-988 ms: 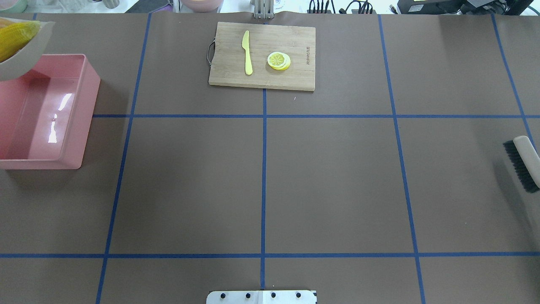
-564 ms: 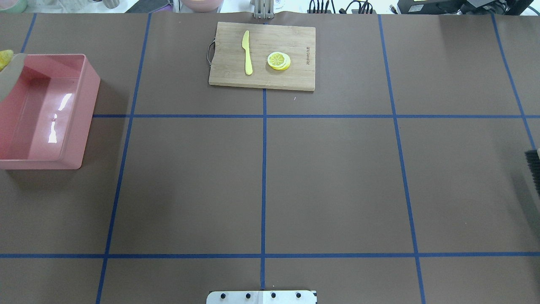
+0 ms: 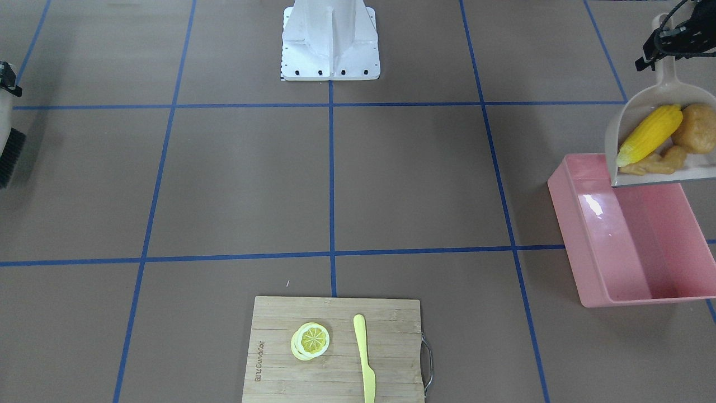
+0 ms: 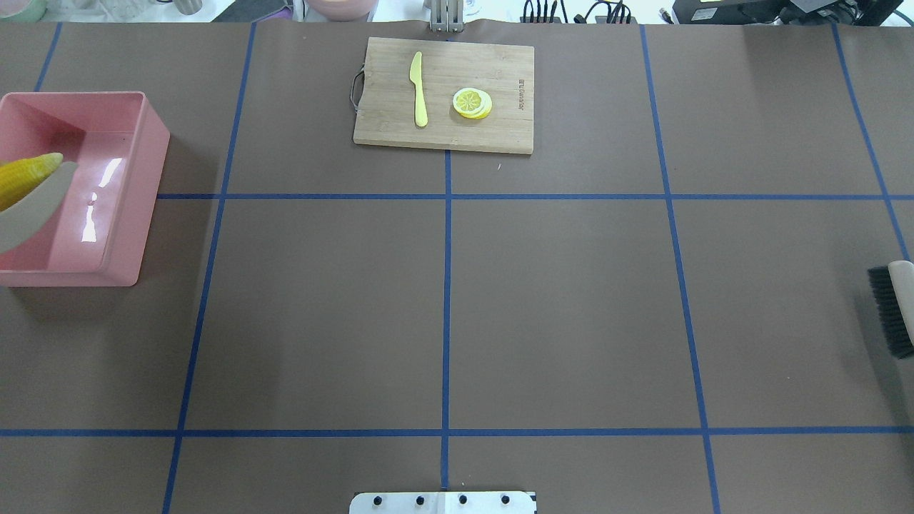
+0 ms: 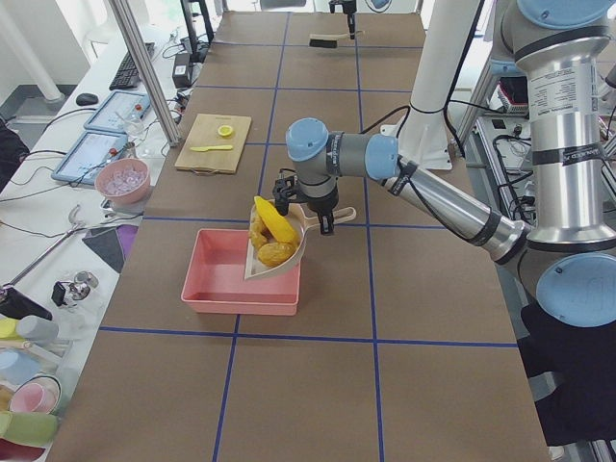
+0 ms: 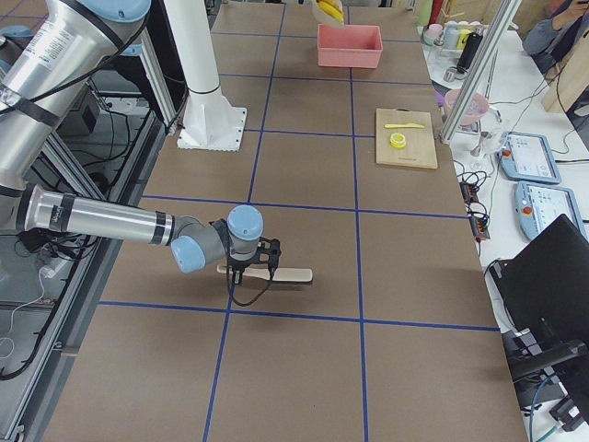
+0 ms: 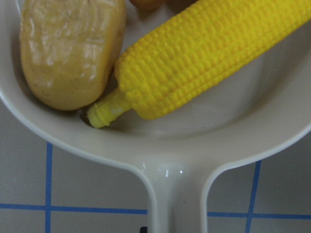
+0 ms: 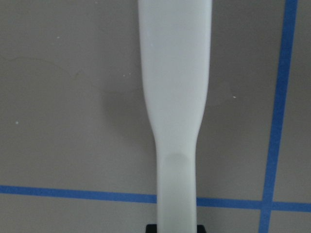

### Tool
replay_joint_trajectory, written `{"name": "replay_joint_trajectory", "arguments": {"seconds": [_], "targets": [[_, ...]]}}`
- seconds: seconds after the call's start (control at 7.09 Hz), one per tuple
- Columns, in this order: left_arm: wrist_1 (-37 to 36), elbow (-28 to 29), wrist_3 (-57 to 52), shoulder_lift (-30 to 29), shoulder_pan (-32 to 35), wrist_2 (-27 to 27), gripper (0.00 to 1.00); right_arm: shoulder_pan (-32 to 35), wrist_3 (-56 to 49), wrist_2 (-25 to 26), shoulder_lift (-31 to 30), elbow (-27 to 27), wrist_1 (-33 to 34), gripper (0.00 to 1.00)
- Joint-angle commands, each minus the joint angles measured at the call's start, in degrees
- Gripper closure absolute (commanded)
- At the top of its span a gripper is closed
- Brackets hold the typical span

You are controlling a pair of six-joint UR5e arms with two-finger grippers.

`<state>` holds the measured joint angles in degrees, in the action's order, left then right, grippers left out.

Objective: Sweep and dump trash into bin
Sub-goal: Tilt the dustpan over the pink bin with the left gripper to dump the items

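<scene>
My left gripper [image 3: 674,39] is shut on the handle of a beige dustpan [image 3: 649,103] and holds it tilted over the robot-side end of the pink bin [image 3: 582,246]. The pan carries a yellow corn cob [image 3: 651,133], a brown potato [image 3: 696,127] and a tan ginger root [image 3: 657,162]. The left wrist view shows the corn [image 7: 209,63] and potato [image 7: 70,48] lying in the pan [image 7: 170,160]. In the overhead view only the corn tip [image 4: 25,178] and the pan edge [image 4: 32,210] show over the bin [image 4: 153,143]. My right gripper [image 6: 248,267] is shut on a brush handle [image 8: 177,97] low over the table.
A wooden cutting board [image 4: 385,93] at the far middle carries a pale yellow knife [image 4: 418,89] and a lemon slice [image 4: 472,102]. The brush's black bristles [image 4: 885,310] show at the overhead view's right edge. The robot's base plate [image 4: 443,502] is at the near middle.
The dustpan with the trash has moved from the bin's far end toward the robot, over the bin's nearer part. The brush has shifted slightly toward the robot at the right edge.
</scene>
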<state>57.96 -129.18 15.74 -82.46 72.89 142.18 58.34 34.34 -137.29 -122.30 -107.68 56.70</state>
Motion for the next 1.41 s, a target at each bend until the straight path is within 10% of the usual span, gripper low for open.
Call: {"name": "replay_joint_trajectory", "arguments": {"seconds": [0.0, 0.71, 0.85, 0.99, 1.13, 1.27], "targets": [[-4.7, 0.9, -0.1, -1.4, -3.6, 1.2, 1.00, -3.0, 1.3, -0.1, 0.8, 0.1, 0.0, 1.00], [-15.8, 1.1, -9.9, -1.7, -2.8, 3.7, 1.00, -4.4, 1.4, 0.4, 2.8, 1.8, 0.4, 1.00], [-16.6, 1.2, -10.0, -2.3, -2.8, 3.6, 1.00, -4.7, 1.4, 0.5, 2.9, 1.9, 0.4, 0.83], [-19.3, 1.2, -11.0, -3.3, -2.7, 3.6, 1.00, -4.8, 1.5, 0.6, 2.9, 2.0, 0.4, 0.31], [-23.7, 2.9, -15.0, -5.8, -1.9, 3.6, 1.00, -4.8, 1.4, 0.6, 3.0, 1.9, 0.3, 0.00], [-26.1, 7.4, -19.5, -9.3, 0.7, 3.5, 1.00, -4.8, 1.4, 0.6, 3.0, 1.9, 0.3, 0.00]]}}
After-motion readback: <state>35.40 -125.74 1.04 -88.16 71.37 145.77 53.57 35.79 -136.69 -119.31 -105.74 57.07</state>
